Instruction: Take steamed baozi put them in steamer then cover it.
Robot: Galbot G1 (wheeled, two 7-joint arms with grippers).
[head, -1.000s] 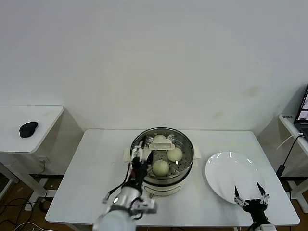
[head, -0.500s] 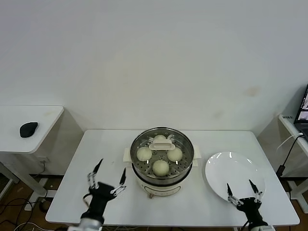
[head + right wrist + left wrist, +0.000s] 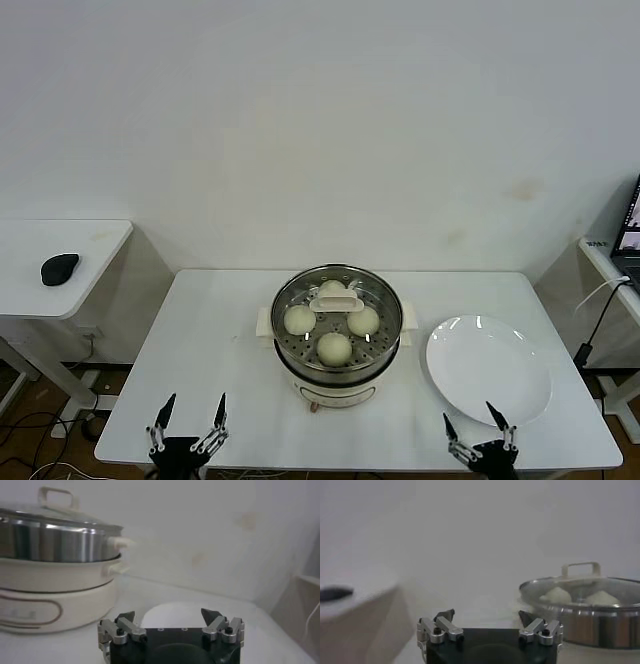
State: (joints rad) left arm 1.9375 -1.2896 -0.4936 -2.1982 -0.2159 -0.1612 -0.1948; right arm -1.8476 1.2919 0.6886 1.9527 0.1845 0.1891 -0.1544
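We see four cream-white round baozi (image 3: 333,347) inside the shiny steel steamer (image 3: 337,374) at frame centre, under the clear glass cover (image 3: 337,297). Left gripper (image 3: 188,438) and right gripper (image 3: 479,443) sit spread and empty at the bottom edge; a careless swing could knock that lid.

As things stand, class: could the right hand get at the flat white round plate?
Probably yes: the open right hand sits at the near table edge just before the flat white round plate, with nothing between them.
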